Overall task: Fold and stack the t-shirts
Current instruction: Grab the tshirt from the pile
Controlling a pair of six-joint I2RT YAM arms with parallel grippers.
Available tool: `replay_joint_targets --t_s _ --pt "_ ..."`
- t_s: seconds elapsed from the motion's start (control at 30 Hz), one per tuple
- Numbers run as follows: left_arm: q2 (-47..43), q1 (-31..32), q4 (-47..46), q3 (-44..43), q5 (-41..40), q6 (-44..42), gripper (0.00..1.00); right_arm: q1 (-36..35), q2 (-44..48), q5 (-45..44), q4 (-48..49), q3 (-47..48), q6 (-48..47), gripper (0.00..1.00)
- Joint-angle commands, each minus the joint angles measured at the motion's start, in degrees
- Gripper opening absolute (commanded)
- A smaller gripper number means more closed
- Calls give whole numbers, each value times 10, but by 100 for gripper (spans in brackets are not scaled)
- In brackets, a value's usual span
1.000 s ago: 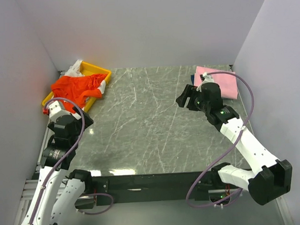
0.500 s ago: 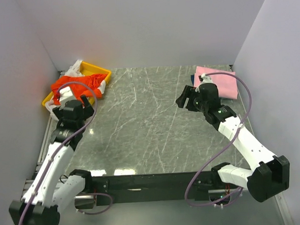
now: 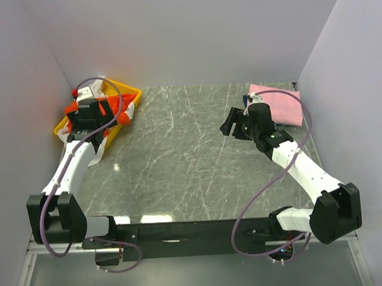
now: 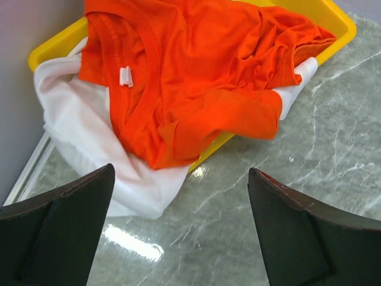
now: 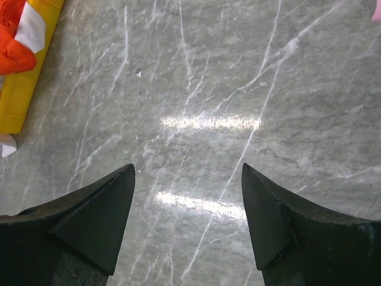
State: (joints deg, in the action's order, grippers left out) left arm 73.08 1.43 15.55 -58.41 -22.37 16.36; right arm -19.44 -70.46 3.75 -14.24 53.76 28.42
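Left wrist view settles the matter: the left gripper (image 4: 180, 174) hangs with its jaws spread wide and nothing between them. Just beyond its fingertips lies the near folded edge of the orange-red t-shirt (image 4: 196, 65), spilling over the rim of the yellow tray (image 4: 339, 21). Under it a white t-shirt (image 4: 77, 137) droops onto the marble table (image 4: 297, 196). The orange heap runs along the tray's length, with collar and label towards the left wall. From above, the right gripper (image 3: 231, 124), also spread and empty, sits well apart on the right, near a folded pink t-shirt (image 3: 284, 105) in the far right corner. The pick looks to be the left arm's.
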Motion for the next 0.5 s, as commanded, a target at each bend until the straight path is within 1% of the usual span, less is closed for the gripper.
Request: replay_joint_targets --t_s 0.0,0.07,0.2,0.23,0.43,0.47 --pt "30 -26 -40 -30 72 -21 99 3 -10 4 20 42 -13 79" --pt "60 -34 -45 -40 86 -26 99 4 -13 7 19 49 -14 78" --pt "117 -70 -27 -73 122 -6 99 3 -21 13 19 53 -15 78" --pt "127 -77 -23 -79 153 -3 97 3 -21 13 20 52 -13 78" --pt "183 -93 -39 -94 211 8 92 2 -24 13 20 51 -14 79" --pt "199 -93 -40 -99 218 10 89 3 -25 12 17 57 -14 78"
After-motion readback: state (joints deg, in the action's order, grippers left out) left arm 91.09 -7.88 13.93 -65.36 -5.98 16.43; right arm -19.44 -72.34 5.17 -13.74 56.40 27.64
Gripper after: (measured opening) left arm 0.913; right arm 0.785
